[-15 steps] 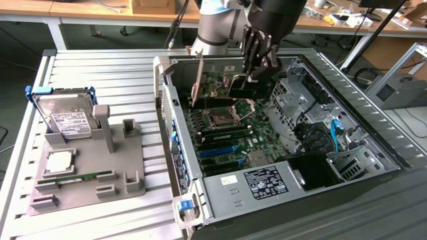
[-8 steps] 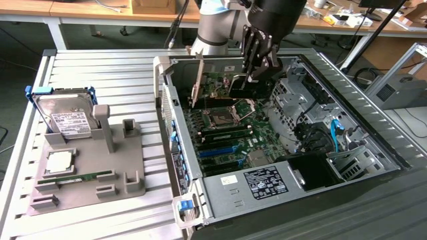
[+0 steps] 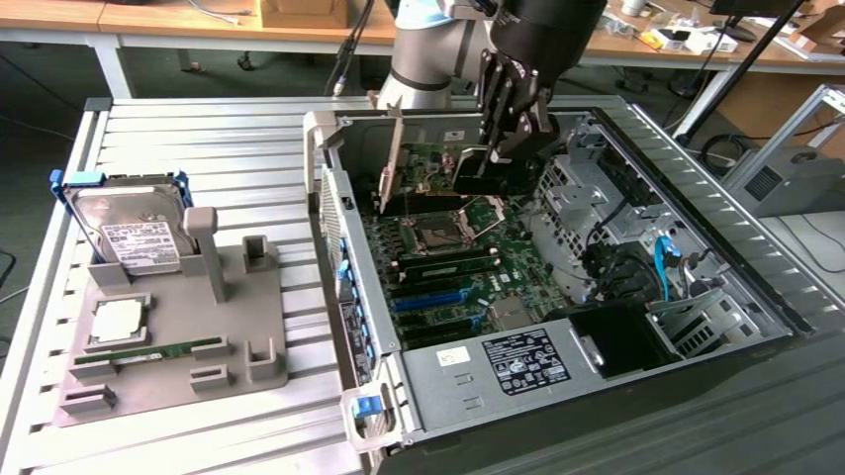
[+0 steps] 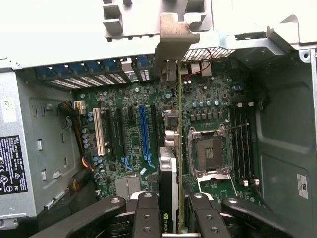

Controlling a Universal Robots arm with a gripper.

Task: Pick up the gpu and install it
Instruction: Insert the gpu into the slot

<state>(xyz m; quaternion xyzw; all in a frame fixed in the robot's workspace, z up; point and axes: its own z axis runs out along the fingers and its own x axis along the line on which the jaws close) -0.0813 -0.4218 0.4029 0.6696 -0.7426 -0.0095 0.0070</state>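
Note:
The gpu (image 3: 429, 170) is a dark card with a silver bracket (image 3: 391, 173), held on edge inside the open computer case (image 3: 739, 247). My gripper (image 3: 509, 143) is shut on its upper edge. In the wrist view the gpu (image 4: 168, 168) runs edge-on between my two fingers (image 4: 147, 214), and its bracket (image 4: 172, 42) reaches the case's rear wall. It stands over the motherboard (image 4: 124, 153), between the blue slot (image 4: 144, 130) and the CPU socket (image 4: 208, 153). I cannot tell whether its lower edge sits in a slot.
On the slatted table at the exterior view's left, a grey fixture tray (image 3: 185, 371) carries a hard drive (image 3: 133, 233), a CPU (image 3: 119, 322) and a green memory stick (image 3: 145, 351). The power supply (image 3: 509, 361) fills the case's near end. Drive cages (image 3: 581, 188) stand close beside the gripper.

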